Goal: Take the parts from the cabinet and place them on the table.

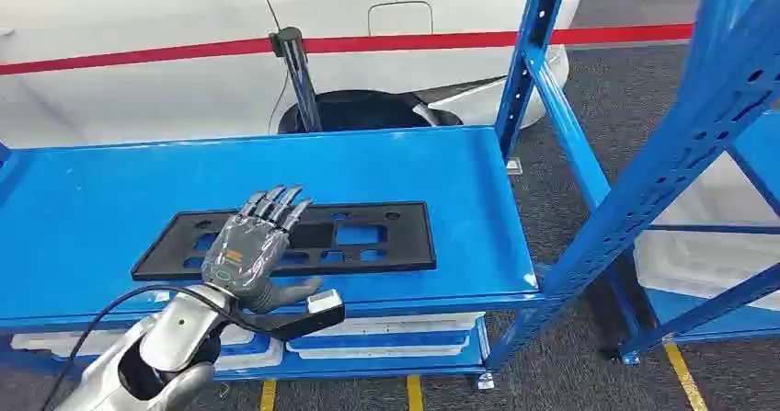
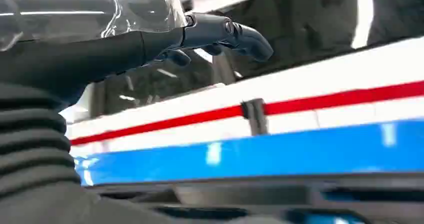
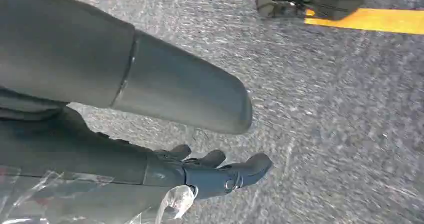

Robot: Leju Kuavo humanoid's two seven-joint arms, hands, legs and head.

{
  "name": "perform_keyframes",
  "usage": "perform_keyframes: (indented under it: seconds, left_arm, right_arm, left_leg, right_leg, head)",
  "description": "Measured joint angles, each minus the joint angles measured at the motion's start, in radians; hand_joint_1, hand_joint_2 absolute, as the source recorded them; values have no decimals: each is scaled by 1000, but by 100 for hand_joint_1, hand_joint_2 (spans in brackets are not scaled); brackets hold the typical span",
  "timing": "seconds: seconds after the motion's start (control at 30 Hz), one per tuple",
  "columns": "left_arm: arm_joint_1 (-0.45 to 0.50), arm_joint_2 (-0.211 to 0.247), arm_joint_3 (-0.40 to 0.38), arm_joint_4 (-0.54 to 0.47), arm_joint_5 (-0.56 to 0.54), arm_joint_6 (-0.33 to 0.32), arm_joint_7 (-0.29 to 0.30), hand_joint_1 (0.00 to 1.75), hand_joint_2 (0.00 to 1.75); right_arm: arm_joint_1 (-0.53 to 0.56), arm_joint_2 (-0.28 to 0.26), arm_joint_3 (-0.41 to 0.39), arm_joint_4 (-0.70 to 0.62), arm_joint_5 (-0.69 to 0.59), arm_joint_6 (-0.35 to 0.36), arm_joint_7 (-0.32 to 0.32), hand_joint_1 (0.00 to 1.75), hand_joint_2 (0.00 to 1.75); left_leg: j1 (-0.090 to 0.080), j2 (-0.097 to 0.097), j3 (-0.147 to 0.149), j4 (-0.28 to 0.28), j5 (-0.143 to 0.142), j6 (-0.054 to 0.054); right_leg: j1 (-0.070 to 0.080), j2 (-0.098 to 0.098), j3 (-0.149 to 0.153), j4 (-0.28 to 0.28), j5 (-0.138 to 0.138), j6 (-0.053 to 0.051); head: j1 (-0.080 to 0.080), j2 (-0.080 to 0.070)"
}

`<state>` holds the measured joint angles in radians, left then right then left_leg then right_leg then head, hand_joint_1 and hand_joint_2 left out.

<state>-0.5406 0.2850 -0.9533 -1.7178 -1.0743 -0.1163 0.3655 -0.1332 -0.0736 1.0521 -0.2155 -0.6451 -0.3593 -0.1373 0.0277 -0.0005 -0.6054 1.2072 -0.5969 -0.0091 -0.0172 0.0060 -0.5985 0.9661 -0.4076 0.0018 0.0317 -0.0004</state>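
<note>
Head view: the left hand (image 1: 253, 245) is over the left half of the black plate part (image 1: 368, 238), palm down, fingers extended and slightly apart, thumb out to the side; it grips nothing, and whether the fingertips touch the part cannot be told. The part lies flat on the blue shelf (image 1: 83, 199) of the cabinet, near its front edge, long side parallel to that edge. Behind the shelf stands a white car (image 1: 166, 89) with a red barrier belt in front of it. To the right, blue rack uprights (image 1: 662, 172) stand on grey carpet. Right wrist view: the right hand (image 3: 200, 176) hangs above the grey floor (image 3: 340, 108), fingers loosely extended, released, nothing in it.
</note>
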Motion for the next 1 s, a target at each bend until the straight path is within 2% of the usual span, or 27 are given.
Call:
perform_keyframes:
  seconds: [0.03, 0.07, 0.1, 0.17, 0.2, 0.23, 0.27, 0.3, 0.33, 0.37, 0.4, 0.43, 0.5, 0.53, 0.57, 0.6, 0.63, 0.67, 0.7, 0.73, 0.77, 0.83, 0.9, 0.93, 1.0]
  left_arm:
    - [3, 0, -2, 0, 8, -1, 0, 0, 175]
    - [7, 0, -2, 1, 15, -1, 0, 0, 175]
    - [9, 1, -2, 2, 22, -2, -3, 0, 175]
    - [8, 4, -2, 3, 34, -2, -3, 0, 175]
    - [7, 5, -2, 4, 35, -2, -3, 0, 175]
    - [6, 5, -2, 3, 37, -1, -3, 0, 175]
    - [4, 5, -2, 3, 40, -2, -3, 0, 175]
    - [5, 6, -2, 3, 43, -1, -3, 0, 175]
    - [6, 8, -2, 4, 44, -1, -3, 0, 175]
    - [6, 8, -1, 4, 45, -1, -3, 0, 175]
    - [5, 9, -2, 4, 47, -1, -3, 0, 175]
    - [3, 10, -2, 5, 52, -1, -3, 0, 175]
    - [7, 10, -3, 5, 63, 0, -3, 0, 175]
    - [9, 10, -4, 6, 66, 0, -3, 0, 175]
    - [12, 10, -5, 8, 66, 0, -3, 0, 175]
    - [13, 10, -5, 8, 66, 0, -3, 0, 175]
    - [14, 10, -6, 8, 66, 0, -3, 0, 175]
    - [15, 10, -6, 8, 69, 0, -3, 0, 175]
    - [15, 10, -6, 8, 69, 0, -3, 0, 175]
    - [17, 11, -5, 8, 69, 0, -2, 0, 175]
    - [17, 11, -5, 8, 72, 0, -1, 0, 175]
    - [18, 11, -3, 8, 77, -1, 2, 0, 175]
    - [20, 14, -2, 8, 86, -4, 9, 0, 175]
    - [20, 17, 0, 8, 87, -5, 13, 0, 175]
    - [22, 27, 3, 11, 100, -4, 20, 0, 175]
  right_arm:
    - [0, 2, 0, 0, 2, 0, 0, 0, 0]
    - [0, 2, 0, 0, 3, 0, 1, 0, 0]
    - [-2, 2, 0, 0, 3, 0, 1, 0, 0]
    - [-4, 2, 0, 0, 6, 0, 1, 0, 0]
    - [-2, 3, 0, 0, 6, 0, 1, 0, 0]
    - [-2, 18, 0, 0, 7, 2, 1, 0, 0]
    - [-4, 12, 0, 0, 7, 2, 1, 0, 0]
    - [-5, 15, 0, 0, 7, 2, 3, 0, 0]
    - [-4, 14, 0, 0, 8, 1, 2, 0, 0]
    - [-5, 11, 0, 0, 8, 0, 2, 0, 0]
    - [-6, 9, 0, 0, 8, 0, 2, 0, 0]
    - [-6, 10, 0, 0, 8, 0, 2, 0, 0]
    - [-7, 8, 0, 0, 11, 0, 2, 0, 0]
    - [-9, 8, 0, 0, 10, 0, 4, 0, 0]
    - [-8, 7, 0, 0, 13, 0, 3, 0, 0]
    - [-8, 6, 1, 0, 14, 0, 3, 0, 0]
    - [-8, 5, 1, 0, 14, 0, 3, 0, 0]
    - [-8, 3, 1, 0, 14, 0, 4, 0, 0]
    - [-8, 3, 1, 0, 14, 0, 4, 0, 0]
    - [-9, 7, 1, 0, 15, 0, 4, 0, 0]
    - [-10, 5, 0, 0, 15, 0, 4, 0, 0]
    - [-15, 2, 0, 0, 17, 0, 5, 0, 0]
    - [-18, 0, 0, 0, 18, 0, 5, 0, 0]
    - [-18, 0, 0, 0, 19, 0, 5, 0, 0]
    - [-19, 0, 0, 0, 23, 1, 6, 0, 0]
  left_leg:
    - [-2, 0, -43, 60, -19, -1]
    - [-2, 0, -67, 77, -11, -2]
    - [-3, 0, -67, 46, 22, -3]
    - [-8, 0, -17, -121, 139, 16]
    - [-18, 0, 9, -208, 195, 42]
    - [-32, 0, 10, -253, 208, 65]
    - [-35, -3, 12, -259, 198, 54]
    - [-41, -6, 14, -265, 209, 62]
    - [-39, -6, 16, -265, 209, 68]
    - [-29, -6, 37, -289, 221, 68]
    - [-23, -7, 52, -307, 231, 61]
    - [-18, -4, 58, -313, 231, 64]
    - [-16, -3, 63, -313, 229, 64]
    - [-15, -3, 62, -312, 227, 62]
    - [-13, -3, 63, -312, 225, 59]
    - [-10, -4, 65, -311, 222, 54]
    - [-4, -4, 67, -308, 218, 48]
    - [4, -6, 70, -302, 211, 39]
    - [7, -6, 69, -289, 202, 26]
    - [1, -7, 66, -283, 194, 14]
    - [1, -6, 65, -275, 190, 7]
    - [4, -6, 68, -282, 192, 4]
    - [14, -4, 68, -271, 179, -7]
    - [12, -4, 49, -227, 149, -5]
    - [6, -5, -33, -53, 64, -4]
  right_leg:
    - [2, 11, 2, 1, -3, -3]
    - [2, 14, 7, 1, -7, -9]
    - [4, 19, 14, 1, -11, -11]
    - [10, 26, 33, 0, -22, -10]
    - [11, 28, 39, -2, -26, -10]
    - [12, 28, 39, 2, -30, -4]
    - [8, 29, 38, -5, -29, 1]
    - [9, 28, 38, -6, -31, 8]
    - [8, 25, 43, -15, -30, 15]
    - [18, 25, 52, -23, -31, 20]
    - [14, 15, 53, -13, -40, 23]
    - [13, 10, 37, 27, -68, 29]
    - [4, 9, -47, 188, -142, 45]
    - [-3, 8, -90, 262, -165, 52]
    - [-8, 5, -111, 291, -160, 59]
    - [-13, 3, -105, 266, -132, 67]
    - [-18, 0, -75, 199, -89, 74]
    - [-23, -3, -27, 98, -36, 83]
    - [-32, -7, 21, 0, 5, 95]
    - [-22, 5, 24, -5, -12, 95]
    - [-25, 10, 21, -9, -9, 70]
    - [-18, 10, 18, 0, -14, 53]
    - [-19, 9, 20, -4, -10, 32]
    - [-17, 9, 20, -4, -10, 26]
    - [-12, 9, 17, -3, -10, 20]
  head:
    - [0, 0]
    - [0, 0]
    - [0, 0]
    - [-2, 0]
    - [-4, 0]
    - [-2, 0]
    - [-4, 0]
    - [-4, 0]
    - [-6, 0]
    - [-7, 0]
    - [-5, 0]
    - [-3, 0]
    - [2, 0]
    - [2, 0]
    - [2, 0]
    - [2, 0]
    - [2, 0]
    - [2, 0]
    - [2, 0]
    - [4, 0]
    - [3, 0]
    - [1, 0]
    - [0, 0]
    - [-2, 0]
    - [-3, 0]
